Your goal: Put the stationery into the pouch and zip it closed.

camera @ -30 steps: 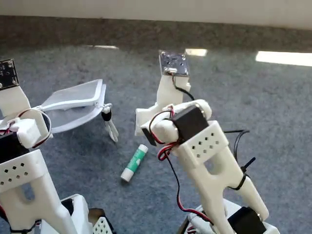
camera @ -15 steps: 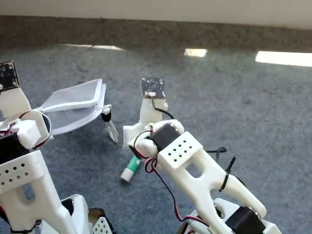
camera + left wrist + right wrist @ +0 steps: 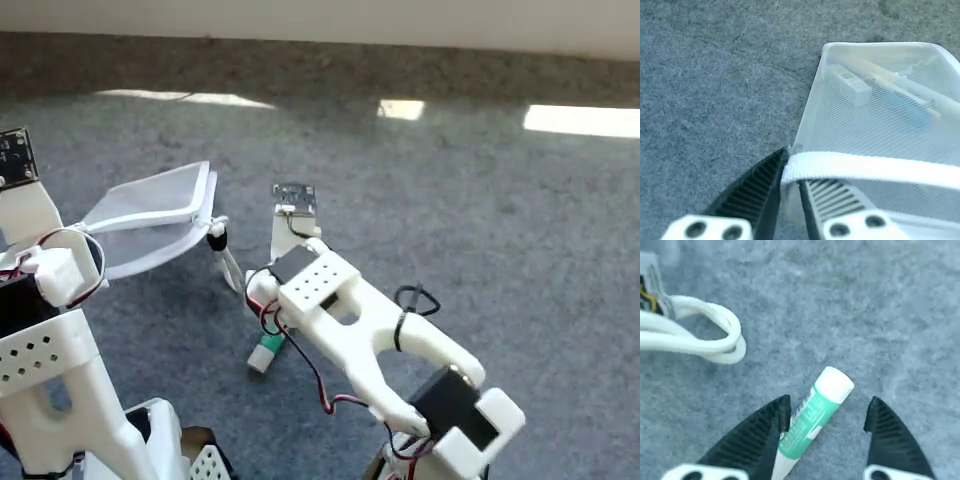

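step in hand looks like the pick-up of the glue stick (image 3: 812, 420), which lies flat on the grey table (image 3: 500, 220) near the mesh pouch (image 3: 880, 115). the right pincer (image 3: 829, 410) is spread wide and straddles the stick's green body, gripping nothing, while the left pincer (image 3: 791, 175) is clamped on the pouch's white edge band. next move calls for dropping lower and closing squarely on the round tube so it doesn't roll, then carrying it to the pouch's mouth. print on the green label is too blurred to read.
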